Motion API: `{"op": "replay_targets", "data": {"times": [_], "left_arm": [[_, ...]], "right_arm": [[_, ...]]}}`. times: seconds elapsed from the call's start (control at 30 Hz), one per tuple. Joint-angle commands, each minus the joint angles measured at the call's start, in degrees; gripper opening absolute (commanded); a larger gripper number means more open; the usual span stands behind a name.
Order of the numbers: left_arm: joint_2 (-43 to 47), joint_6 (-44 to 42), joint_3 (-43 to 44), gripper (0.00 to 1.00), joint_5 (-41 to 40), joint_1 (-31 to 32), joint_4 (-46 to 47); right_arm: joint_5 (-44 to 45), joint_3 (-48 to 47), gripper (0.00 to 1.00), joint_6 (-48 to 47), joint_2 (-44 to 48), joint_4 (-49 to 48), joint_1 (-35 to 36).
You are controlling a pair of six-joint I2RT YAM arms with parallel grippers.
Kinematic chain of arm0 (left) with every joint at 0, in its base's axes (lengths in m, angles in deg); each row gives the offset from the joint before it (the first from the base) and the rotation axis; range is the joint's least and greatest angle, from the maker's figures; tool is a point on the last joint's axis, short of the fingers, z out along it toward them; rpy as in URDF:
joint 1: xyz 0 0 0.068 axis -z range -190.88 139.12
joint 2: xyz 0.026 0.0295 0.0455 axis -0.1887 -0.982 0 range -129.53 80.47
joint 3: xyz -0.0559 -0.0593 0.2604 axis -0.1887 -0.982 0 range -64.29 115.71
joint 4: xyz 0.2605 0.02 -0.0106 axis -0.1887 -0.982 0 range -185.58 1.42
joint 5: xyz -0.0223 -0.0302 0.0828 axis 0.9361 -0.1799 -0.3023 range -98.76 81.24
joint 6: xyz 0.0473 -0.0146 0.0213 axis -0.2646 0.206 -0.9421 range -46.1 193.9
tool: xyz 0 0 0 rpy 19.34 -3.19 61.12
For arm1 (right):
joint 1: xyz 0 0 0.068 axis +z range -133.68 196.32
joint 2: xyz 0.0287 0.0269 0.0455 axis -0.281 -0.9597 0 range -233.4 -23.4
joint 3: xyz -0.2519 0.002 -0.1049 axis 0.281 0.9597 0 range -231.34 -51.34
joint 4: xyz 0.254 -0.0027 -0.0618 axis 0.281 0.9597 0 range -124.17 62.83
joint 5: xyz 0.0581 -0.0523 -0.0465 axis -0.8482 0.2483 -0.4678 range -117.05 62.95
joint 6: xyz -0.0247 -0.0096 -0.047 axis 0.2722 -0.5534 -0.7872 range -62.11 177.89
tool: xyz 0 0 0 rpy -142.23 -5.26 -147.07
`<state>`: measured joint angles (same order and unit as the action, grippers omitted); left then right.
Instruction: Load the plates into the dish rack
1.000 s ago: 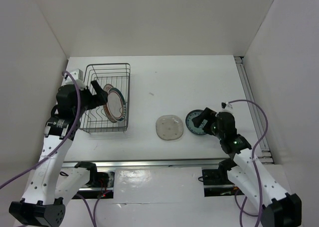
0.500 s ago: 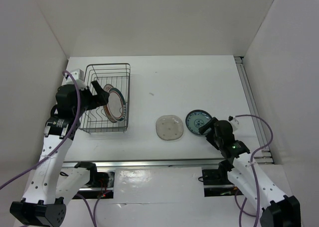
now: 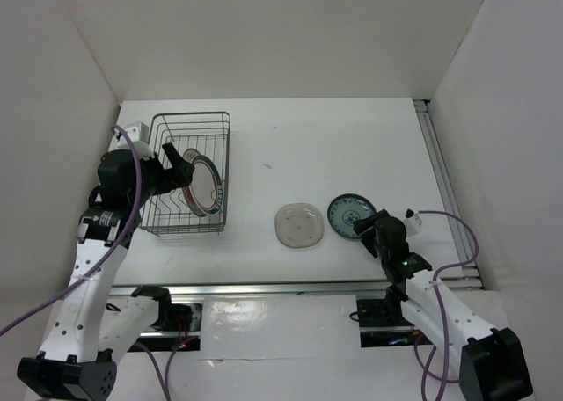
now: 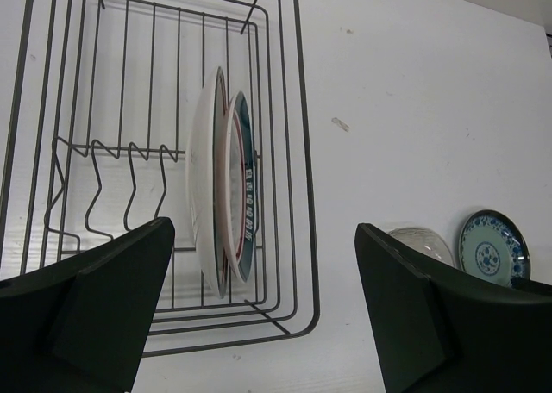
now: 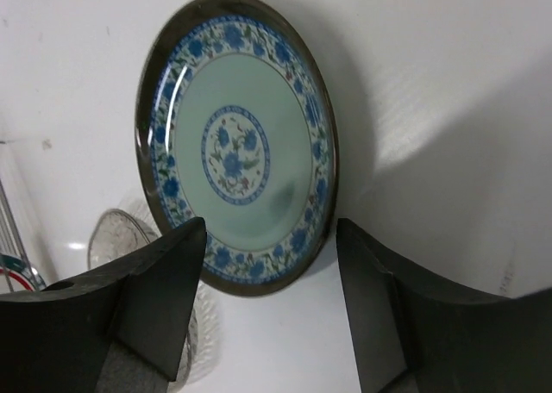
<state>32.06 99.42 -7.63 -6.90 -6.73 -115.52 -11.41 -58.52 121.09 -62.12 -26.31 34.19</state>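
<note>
Moved since the earlier frame: right gripper (image 3: 368, 225), off the top of the teal-blue plate (image 3: 349, 215) and down to its lower-right rim, with less gap between the jaws. Plate uncovered, not shifted. Left gripper (image 3: 180, 168) unchanged.

Right gripper state: jaws apart, nothing held. In the right wrist view, fingers (image 5: 155, 281) at either side of the plate's lower rim; contact with the rim cannot be told.

Left gripper state: jaws fully apart and empty, above the dish rack (image 3: 192, 117) at left of centre in the top view.

Task items:
- Dish rack: dark wire basket, on the table (image 3: 352, 137).
- Two plates on edge side by side between the tines: white plate (image 4: 203, 212) and red-banded plate (image 4: 237, 195), leaning together.
- Translucent plate (image 3: 299, 225): flat on the table, lower centre, just left of the teal-blue plate, a narrow gap between them.
- Teal-blue plate: flat, dark rim, blue floral band and centre medallion.

Surface and room: matte white table; plain white walls (image 3: 264, 32) on three sides; metal rail (image 3: 440, 172) along the right edge; purple cable (image 3: 457, 234) looped beside the right arm.
</note>
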Motion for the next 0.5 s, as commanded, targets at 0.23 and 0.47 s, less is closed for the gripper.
{"op": "replay_targets", "data": {"times": [0.23,0.47], "left_arm": [[1.5,-0.8,2.0,1.0,1.6,-0.5,2.2],[1.5,-0.8,2.0,1.0,2.7,-0.5,2.2]], "right_arm": [[3.4,3.8,0.36,4.5,-5.2,-5.6,0.4],[5.1,3.1,0.08,5.5,-7.7,-6.7,0.4]]}}
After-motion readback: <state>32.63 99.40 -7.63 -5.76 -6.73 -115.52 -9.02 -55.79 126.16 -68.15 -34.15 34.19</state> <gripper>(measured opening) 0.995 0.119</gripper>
